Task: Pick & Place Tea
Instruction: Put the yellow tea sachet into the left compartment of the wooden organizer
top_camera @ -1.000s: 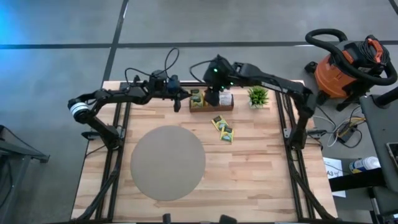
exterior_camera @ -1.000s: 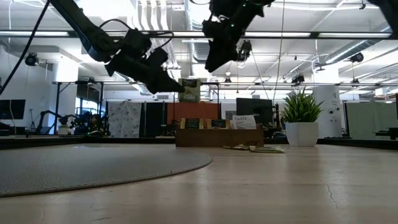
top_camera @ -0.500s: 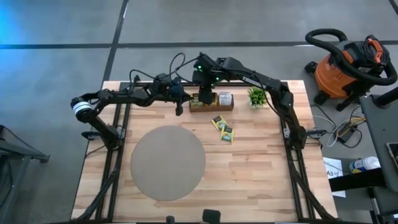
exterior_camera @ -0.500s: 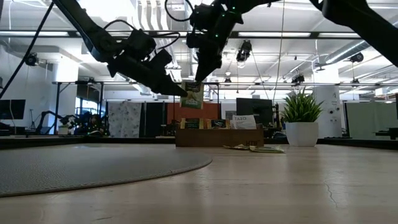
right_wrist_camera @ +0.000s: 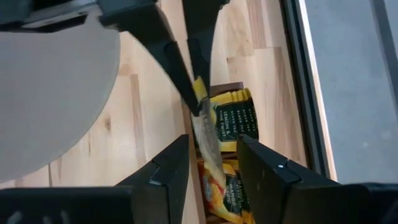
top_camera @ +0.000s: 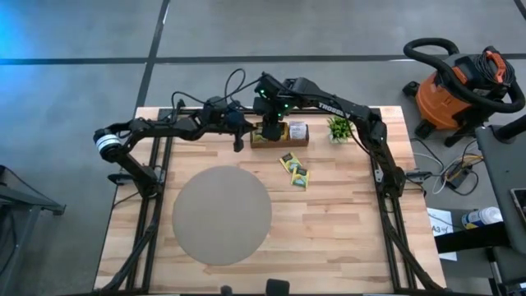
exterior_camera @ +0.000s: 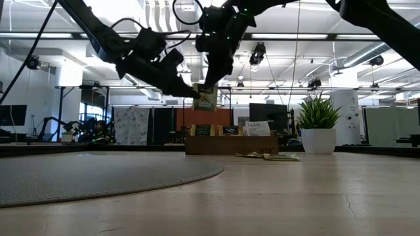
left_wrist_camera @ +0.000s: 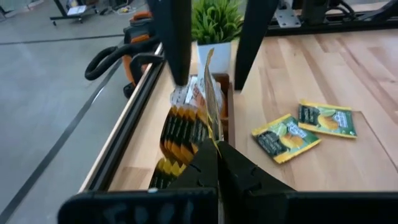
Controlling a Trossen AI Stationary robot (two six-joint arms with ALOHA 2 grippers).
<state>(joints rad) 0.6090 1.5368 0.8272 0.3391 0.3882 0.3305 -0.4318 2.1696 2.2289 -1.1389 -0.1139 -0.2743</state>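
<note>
My left gripper (left_wrist_camera: 217,154) is shut on one yellow-green tea sachet (left_wrist_camera: 210,93), held in the air over the left end of the brown wooden tray (top_camera: 283,141). My right gripper (right_wrist_camera: 213,163) is open and points down, one finger on each side of the same sachet (right_wrist_camera: 209,142); I cannot tell whether it touches. The tray stands at the table's far edge and holds several more sachets (left_wrist_camera: 183,127) standing on edge. Two yellow sachets (top_camera: 288,160) (top_camera: 300,175) lie flat on the table near the tray. My left gripper pinches the sachet between its two fingers at the sachet's left edge (exterior_camera: 198,94). The fingers come slanting down from the table's left. The sachet stands upright beyond the fingertips, lifted clear above the tray.
A small green potted plant (top_camera: 339,127) stands just right of the tray. A large round grey mat (top_camera: 222,214) covers the table's near left part. Bare wood lies to the right of the mat and the loose sachets. An orange shop vacuum (top_camera: 456,86) stands off the table.
My right gripper has swung from over the tray's middle toward the table's left and come down, so that its open fingers now flank the sachet. My left gripper has kept the sachet in the air and shifted a little toward the right gripper.
</note>
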